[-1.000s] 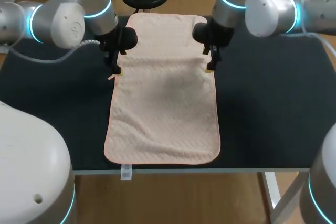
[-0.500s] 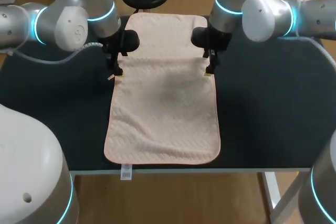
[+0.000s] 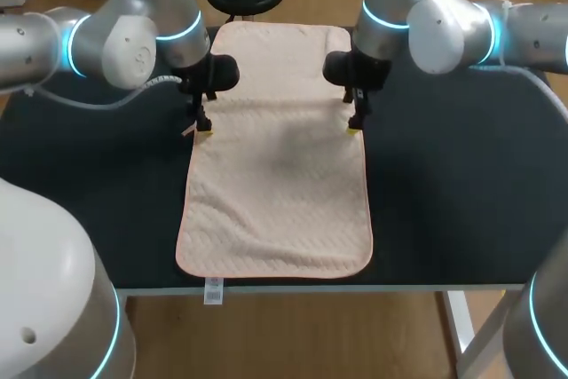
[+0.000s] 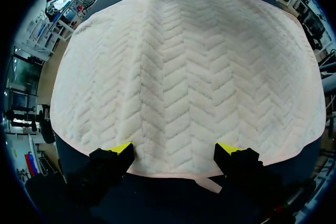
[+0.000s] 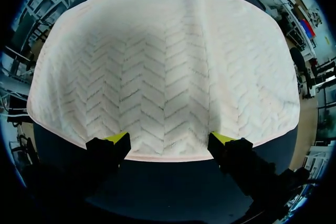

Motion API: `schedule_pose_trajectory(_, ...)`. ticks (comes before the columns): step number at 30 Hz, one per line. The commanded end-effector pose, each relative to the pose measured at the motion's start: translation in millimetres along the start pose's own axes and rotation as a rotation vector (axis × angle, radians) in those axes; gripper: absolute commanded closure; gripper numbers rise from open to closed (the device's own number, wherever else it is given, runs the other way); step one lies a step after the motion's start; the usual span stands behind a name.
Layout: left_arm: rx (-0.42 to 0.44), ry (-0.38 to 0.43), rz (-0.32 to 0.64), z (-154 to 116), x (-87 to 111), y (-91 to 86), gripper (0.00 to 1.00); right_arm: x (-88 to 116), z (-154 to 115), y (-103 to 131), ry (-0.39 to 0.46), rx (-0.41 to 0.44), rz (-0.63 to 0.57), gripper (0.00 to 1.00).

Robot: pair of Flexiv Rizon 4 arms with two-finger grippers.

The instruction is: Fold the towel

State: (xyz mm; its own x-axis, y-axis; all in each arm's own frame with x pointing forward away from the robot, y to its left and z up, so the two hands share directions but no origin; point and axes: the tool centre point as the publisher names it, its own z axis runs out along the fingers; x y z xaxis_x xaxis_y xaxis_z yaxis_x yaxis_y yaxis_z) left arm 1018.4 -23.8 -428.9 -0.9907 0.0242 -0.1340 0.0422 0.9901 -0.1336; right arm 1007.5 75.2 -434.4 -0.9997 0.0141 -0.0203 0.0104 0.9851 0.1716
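Head view: left gripper (image 3: 203,128) has edged inward, right gripper (image 3: 354,125) barely shifted, both spread wide at towel (image 3: 280,175) edges.

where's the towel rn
Head view: the towel lies flat across the table's middle, near edge to far edge, the left arm's open jaws at its left side, the right arm's at its right.

The left arm (image 3: 133,33), at the upper left of the frame, and the right arm (image 3: 426,15), at the upper right, are glossy silver-grey with bulbous joints, each joint banded by a glowing cyan ring. A thin grey cable (image 3: 98,100) loops under the left arm. The left gripper (image 3: 202,128) and right gripper (image 3: 355,126) are black with small yellow tips.
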Motion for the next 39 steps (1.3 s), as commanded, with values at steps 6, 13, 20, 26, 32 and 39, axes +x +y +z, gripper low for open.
schedule_pose_trajectory(6, -0.01, 0.008, 0.013, 8.6, 3.7, 0.6, 0.0, -4.3, 3.4, -0.8, -0.004, 0.018, 0.003, 0.0)
schedule_pose_trajectory(13, -0.018, 0.013, 0.008, 10.4, 4.2, 3.4, 0.08, -7.2, 5.9, 0.0, -0.018, 0.023, 0.001, 0.59)
schedule_pose_trajectory(20, -0.021, 0.009, 0.002, 10.0, 4.1, 4.4, 1.0, -6.6, 5.3, -4.6, -0.027, 0.032, 0.006, 1.0)
schedule_pose_trajectory(26, -0.015, 0.008, 0.006, 9.7, 4.7, 4.2, 1.0, -2.2, 5.6, -7.5, -0.025, 0.028, 0.005, 1.0)
schedule_pose_trajectory(32, -0.007, -0.002, 0.002, 4.7, 3.3, 3.9, 1.0, 0.3, 0.3, -5.5, -0.031, 0.013, 0.0, 1.0)
schedule_pose_trajectory(39, 0.006, -0.047, -0.019, -13.5, -2.9, 4.7, 1.0, -3.7, -17.9, -5.8, -0.066, -0.005, 0.013, 1.0)
